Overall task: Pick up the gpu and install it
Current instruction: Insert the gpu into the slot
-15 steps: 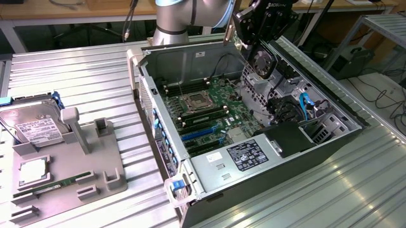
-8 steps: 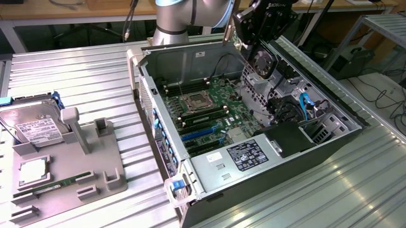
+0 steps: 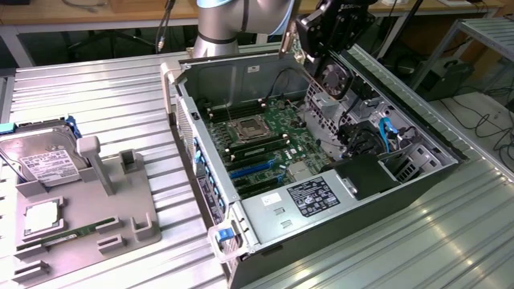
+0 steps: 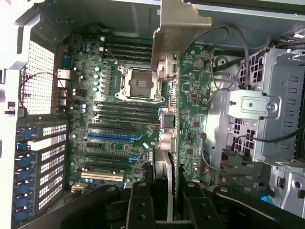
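Note:
My gripper (image 3: 328, 37) hangs over the far side of the open computer case (image 3: 207, 180), shut on the gpu (image 3: 336, 79). The black card hangs edge down with its round fan facing the exterior camera. In the wrist view the gpu (image 4: 167, 119) appears edge-on between my two black fingers (image 4: 142, 200), and its pale metal bracket (image 4: 178, 28) points away from the camera. Below it lies the green motherboard (image 4: 119, 81) with the empty processor socket (image 4: 136, 83) and the blue and black expansion slots (image 4: 112, 136). The card floats above the board, touching nothing.
A metal drive cage (image 4: 257, 124) and loose cables stand beside the board. The power supply (image 3: 309, 198) fills the near corner of the case. On the exterior view's left, a grey fixture (image 3: 88, 198) holds a silver hard drive (image 3: 44, 159) and a green memory stick (image 3: 72, 235).

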Controlling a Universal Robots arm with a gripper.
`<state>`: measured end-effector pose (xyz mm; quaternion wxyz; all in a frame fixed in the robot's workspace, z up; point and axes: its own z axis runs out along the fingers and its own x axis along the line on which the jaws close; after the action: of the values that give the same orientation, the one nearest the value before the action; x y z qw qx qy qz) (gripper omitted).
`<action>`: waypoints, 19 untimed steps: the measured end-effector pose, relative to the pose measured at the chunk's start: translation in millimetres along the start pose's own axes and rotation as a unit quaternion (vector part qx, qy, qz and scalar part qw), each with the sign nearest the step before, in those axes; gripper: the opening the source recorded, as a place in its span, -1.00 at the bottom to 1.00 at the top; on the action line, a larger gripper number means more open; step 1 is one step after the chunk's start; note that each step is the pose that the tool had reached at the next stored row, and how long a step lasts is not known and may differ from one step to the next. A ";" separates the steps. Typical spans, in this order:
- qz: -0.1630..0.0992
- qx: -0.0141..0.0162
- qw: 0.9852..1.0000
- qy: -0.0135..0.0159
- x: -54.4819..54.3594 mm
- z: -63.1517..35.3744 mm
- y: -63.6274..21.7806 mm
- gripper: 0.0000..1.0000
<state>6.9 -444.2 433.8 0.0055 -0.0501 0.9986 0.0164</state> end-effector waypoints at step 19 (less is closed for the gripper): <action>-0.079 -0.001 0.997 0.003 0.0 0.0 0.0 -0.44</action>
<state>6.9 -444.3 433.8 0.0042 -0.1284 0.9916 0.0168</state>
